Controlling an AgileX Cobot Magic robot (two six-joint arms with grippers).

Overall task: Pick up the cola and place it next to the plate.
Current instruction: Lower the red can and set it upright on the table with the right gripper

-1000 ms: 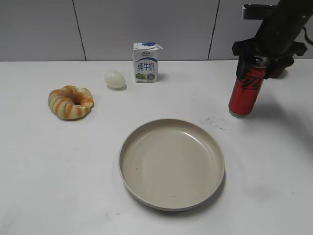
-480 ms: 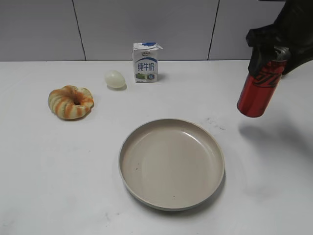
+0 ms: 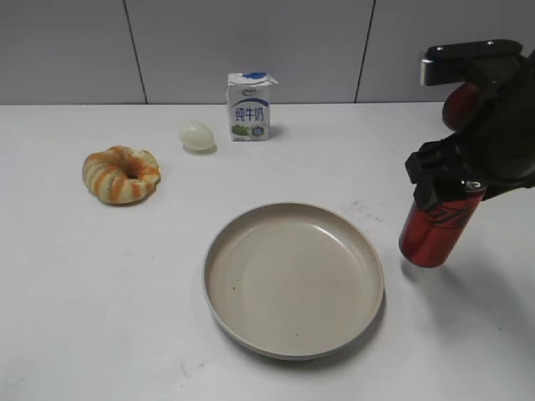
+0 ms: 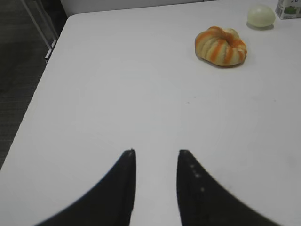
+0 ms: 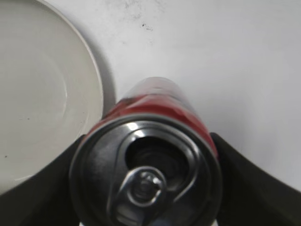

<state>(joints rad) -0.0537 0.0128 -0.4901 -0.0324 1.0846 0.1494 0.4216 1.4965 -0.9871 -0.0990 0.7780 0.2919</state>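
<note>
The cola (image 3: 435, 230) is a tall red can with dark lettering. My right gripper (image 3: 450, 185) is shut on its upper part and holds it upright, just right of the plate (image 3: 294, 280), its base at or just above the table. In the right wrist view the can's silver top and pull tab (image 5: 146, 176) sit between the jaws (image 5: 146, 181), with the beige plate's rim (image 5: 91, 89) close on the left. My left gripper (image 4: 156, 153) is open and empty over bare white table, not seen in the exterior view.
A striped orange ring-shaped bread (image 3: 121, 174) lies at the left, also in the left wrist view (image 4: 220, 45). A pale egg (image 3: 196, 134) and a white-blue milk carton (image 3: 249, 106) stand at the back by the wall. The table's left edge (image 4: 33, 108) shows.
My right gripper lifted the cola from the back right, carried it forward toward me, and lowered it beside the plate's right rim. The left arm has not visibly moved.
</note>
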